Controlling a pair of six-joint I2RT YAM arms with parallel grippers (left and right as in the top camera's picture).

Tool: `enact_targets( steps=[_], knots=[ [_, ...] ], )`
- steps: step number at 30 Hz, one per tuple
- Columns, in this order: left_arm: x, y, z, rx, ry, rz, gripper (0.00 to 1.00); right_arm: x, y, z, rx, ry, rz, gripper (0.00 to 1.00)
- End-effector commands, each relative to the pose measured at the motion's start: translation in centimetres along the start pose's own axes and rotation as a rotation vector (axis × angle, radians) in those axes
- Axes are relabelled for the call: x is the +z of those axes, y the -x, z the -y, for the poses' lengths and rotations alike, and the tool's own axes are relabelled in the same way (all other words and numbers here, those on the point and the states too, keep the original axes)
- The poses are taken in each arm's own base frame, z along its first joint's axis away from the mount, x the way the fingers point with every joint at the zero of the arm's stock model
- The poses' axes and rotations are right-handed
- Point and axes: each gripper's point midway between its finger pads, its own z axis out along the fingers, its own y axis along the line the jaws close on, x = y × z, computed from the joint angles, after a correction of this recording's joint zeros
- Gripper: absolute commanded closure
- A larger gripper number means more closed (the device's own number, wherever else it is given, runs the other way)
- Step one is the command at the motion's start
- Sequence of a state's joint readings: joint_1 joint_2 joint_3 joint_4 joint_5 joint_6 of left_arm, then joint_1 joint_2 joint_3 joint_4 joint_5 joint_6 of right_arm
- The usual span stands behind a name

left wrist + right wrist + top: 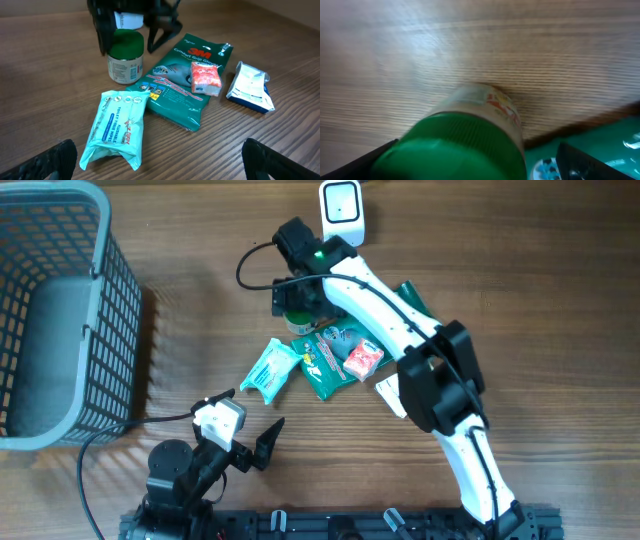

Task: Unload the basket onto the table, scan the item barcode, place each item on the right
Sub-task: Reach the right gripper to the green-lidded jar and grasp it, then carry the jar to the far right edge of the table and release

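Wood-grain table (pixel 500 280); left fingers (pixel 52 162) spread, right fingers (pixel 102 35) spread astride green-lidded jar (pixel 125 62).

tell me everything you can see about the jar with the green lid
The jar is small and round, with a green lid and a pale printed label, its print unreadable. It stands upright, lid on, on the wooden table, close beside the green 3M pack. The open right hand hangs over it, one finger either side of the lid; whether they touch it cannot be told.
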State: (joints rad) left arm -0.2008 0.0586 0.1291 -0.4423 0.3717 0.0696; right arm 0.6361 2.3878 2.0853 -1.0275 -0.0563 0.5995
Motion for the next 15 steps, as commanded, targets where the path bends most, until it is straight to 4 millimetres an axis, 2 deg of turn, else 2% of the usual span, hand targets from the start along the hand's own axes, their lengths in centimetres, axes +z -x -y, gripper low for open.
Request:
enact_targets(
  steps=[1, 6, 9, 12, 15],
  knots=[
    [-0.1, 0.1, 0.0, 0.002, 0.003, 0.005, 0.0, 2.2, -1.2, 0.5, -0.075, -0.022, -0.067, 0.02],
    [-0.1, 0.1, 0.0, 0.003, 0.003, 0.005, 0.0, 2.3, -1.5, 1.4, -0.124, -0.05, -0.084, 0.18],
    [-0.1, 0.1, 0.0, 0.003, 0.003, 0.005, 0.0, 2.3, -1.4, 1.7, -0.143, -0.051, -0.088, 0.32],
    [-0.1, 0.1, 0.0, 0.003, 0.003, 0.005, 0.0, 2.1, -1.8, 2.0, -0.184, -0.06, -0.108, 0.38],
    [-0.1, 0.1, 0.0, 0.002, 0.003, 0.005, 0.0, 0.8, -1.9, 2.5, -0.179, -0.073, -0.131, 0.42]
  ],
)
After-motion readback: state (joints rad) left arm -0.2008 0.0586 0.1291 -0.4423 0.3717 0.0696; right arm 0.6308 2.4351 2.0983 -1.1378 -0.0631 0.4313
